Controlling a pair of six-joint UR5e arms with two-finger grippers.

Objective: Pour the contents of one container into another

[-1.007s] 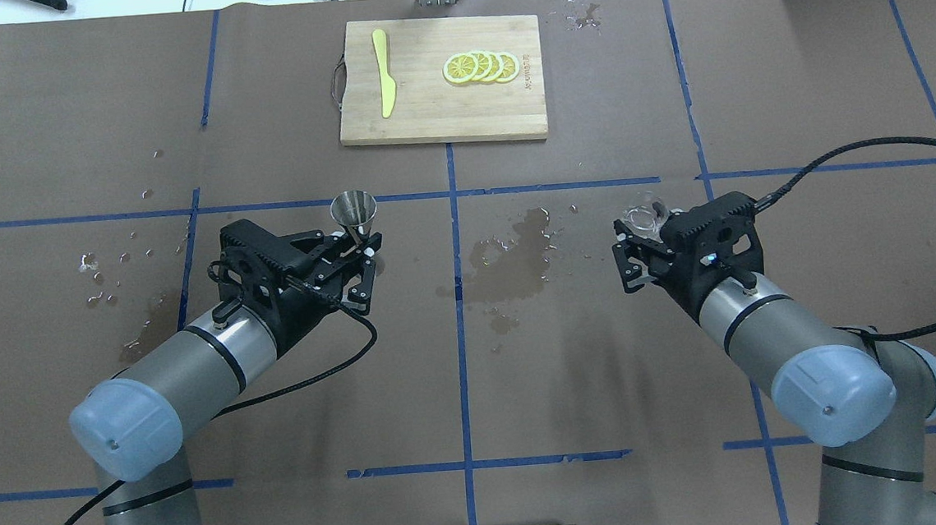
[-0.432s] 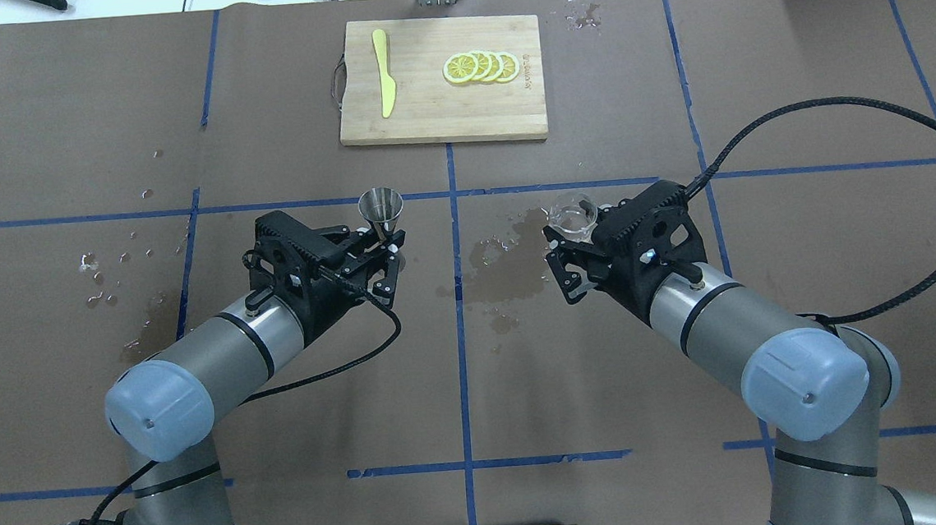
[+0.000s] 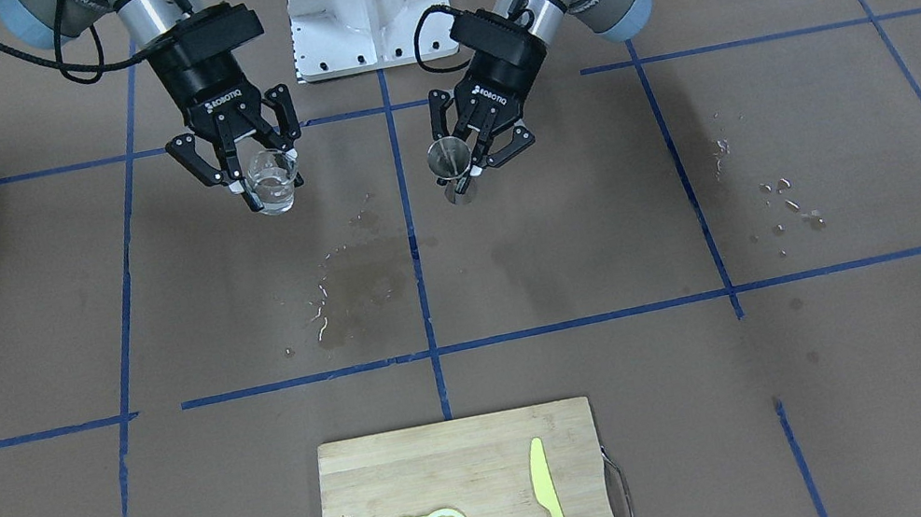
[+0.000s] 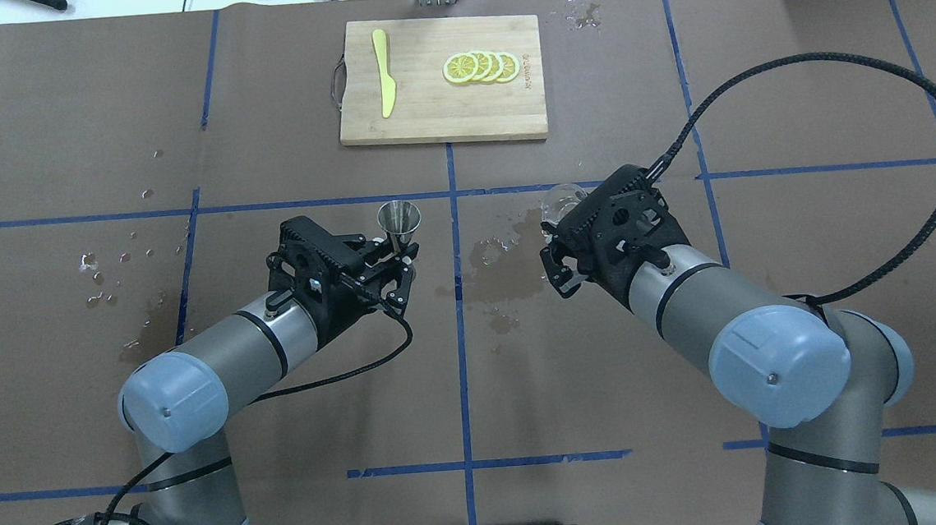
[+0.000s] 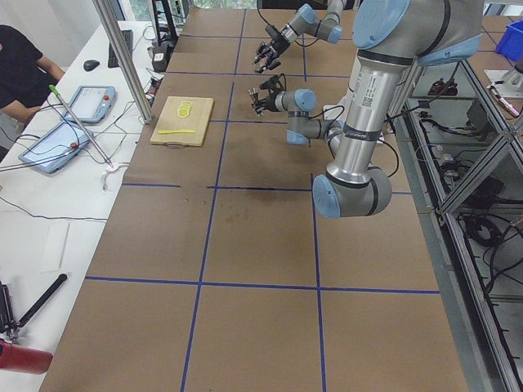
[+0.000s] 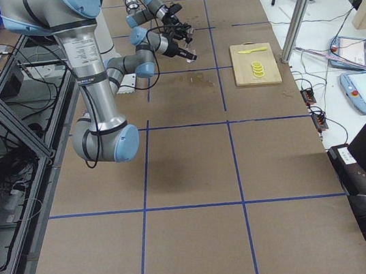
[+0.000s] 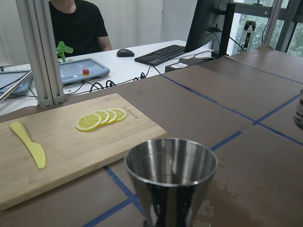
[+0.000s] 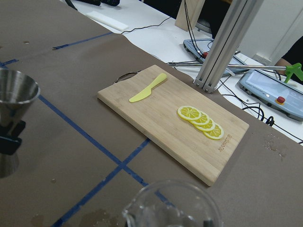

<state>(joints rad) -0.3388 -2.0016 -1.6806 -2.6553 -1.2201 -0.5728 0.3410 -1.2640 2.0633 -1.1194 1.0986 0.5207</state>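
Observation:
The silver metal jigger (image 4: pixel 399 216) is held upright at its waist by my left gripper (image 4: pixel 398 249), which is shut on it. It also shows in the front view, jigger (image 3: pixel 450 156) and left gripper (image 3: pixel 462 171), and its open cone (image 7: pixel 170 172) shows at the bottom middle of the left wrist view. The clear glass cup (image 3: pixel 275 192) is held about upright in my right gripper (image 3: pixel 269 183), which is shut on it. From overhead the cup (image 4: pixel 558 200) peeks out beyond the right gripper (image 4: pixel 554 223). Its rim (image 8: pixel 173 205) sits low in the right wrist view. A gap separates the two containers above the table.
A wet patch (image 4: pixel 517 259) darkens the paper between the grippers, and droplets (image 4: pixel 106 271) lie to the left. At the far side a wooden board (image 4: pixel 425 117) carries lemon slices (image 4: pixel 481 66) and a yellow knife (image 4: pixel 383 71). A person (image 7: pixel 75 28) sits beyond the table.
Both arms have moved inward toward the table's middle. The glass cup and the jigger are now much closer together, each still gripped.

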